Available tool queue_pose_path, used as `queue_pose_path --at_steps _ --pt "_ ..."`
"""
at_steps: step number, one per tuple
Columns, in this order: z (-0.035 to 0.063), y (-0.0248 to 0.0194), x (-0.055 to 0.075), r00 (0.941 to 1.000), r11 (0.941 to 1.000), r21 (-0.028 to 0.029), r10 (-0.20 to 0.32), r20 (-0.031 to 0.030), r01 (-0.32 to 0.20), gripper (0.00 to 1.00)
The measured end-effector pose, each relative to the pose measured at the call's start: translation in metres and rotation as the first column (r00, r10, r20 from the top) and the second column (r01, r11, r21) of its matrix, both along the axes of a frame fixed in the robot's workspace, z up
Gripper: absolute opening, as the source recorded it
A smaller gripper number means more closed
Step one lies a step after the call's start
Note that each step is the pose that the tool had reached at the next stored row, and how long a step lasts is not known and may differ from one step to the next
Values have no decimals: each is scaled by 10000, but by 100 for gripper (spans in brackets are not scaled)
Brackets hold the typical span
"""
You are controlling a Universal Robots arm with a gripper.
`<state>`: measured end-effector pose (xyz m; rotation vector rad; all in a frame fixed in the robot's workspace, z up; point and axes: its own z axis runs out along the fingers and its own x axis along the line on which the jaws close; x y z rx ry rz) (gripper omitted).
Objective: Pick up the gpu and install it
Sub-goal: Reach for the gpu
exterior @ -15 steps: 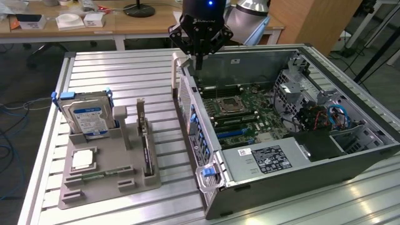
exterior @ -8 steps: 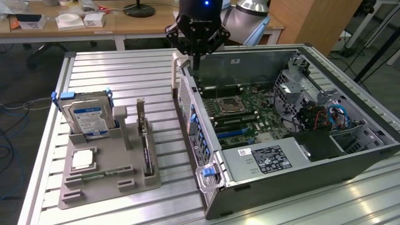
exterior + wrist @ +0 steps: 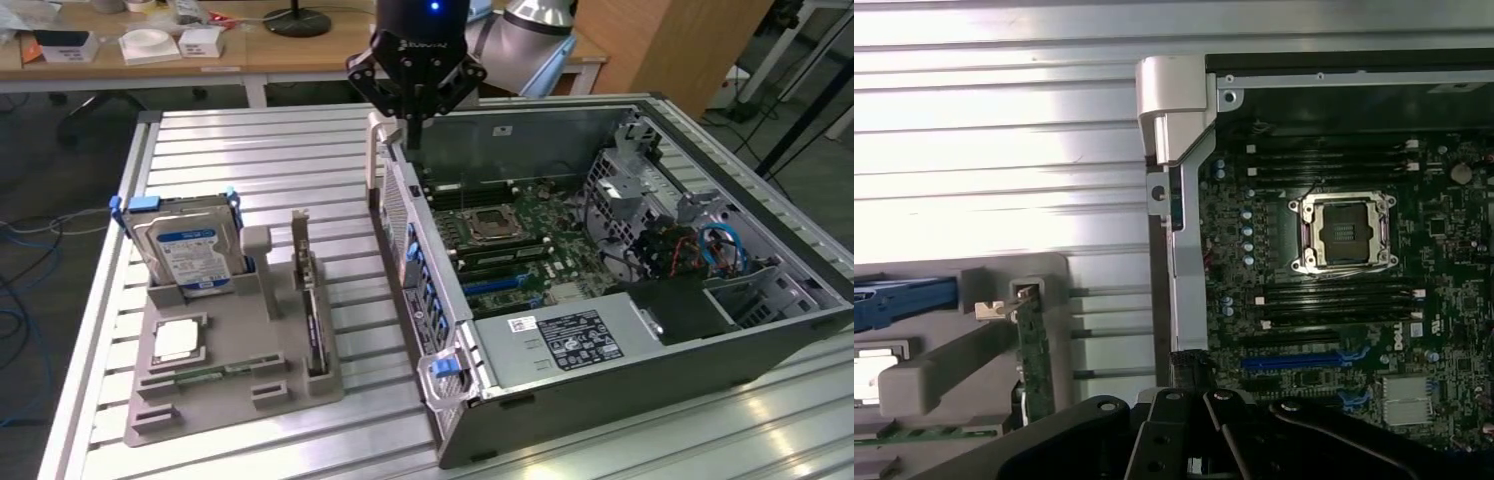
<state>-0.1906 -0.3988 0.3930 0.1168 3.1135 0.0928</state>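
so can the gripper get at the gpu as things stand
Probably: the gpu stands on edge with nothing over it, though the gripper, above the case wall, is shut.

From here I read the table (image 3: 267,160) as ribbed bare metal, bright with glare. The parts holder (image 3: 200,400) is matt grey plastic. There is a glossy label on the hard drive (image 3: 187,255) and a dull dark edge on the gpu (image 3: 316,330). The computer case (image 3: 641,370) is matt dark metal.

One end of the gpu (image 3: 1034,350) — hidden behind the tool (image 3: 1194,460)
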Motion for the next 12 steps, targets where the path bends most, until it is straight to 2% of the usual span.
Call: queue_pose_path --at_steps 12 --pt "0 0 -106 10000 10000 22 -2 0 2 11"
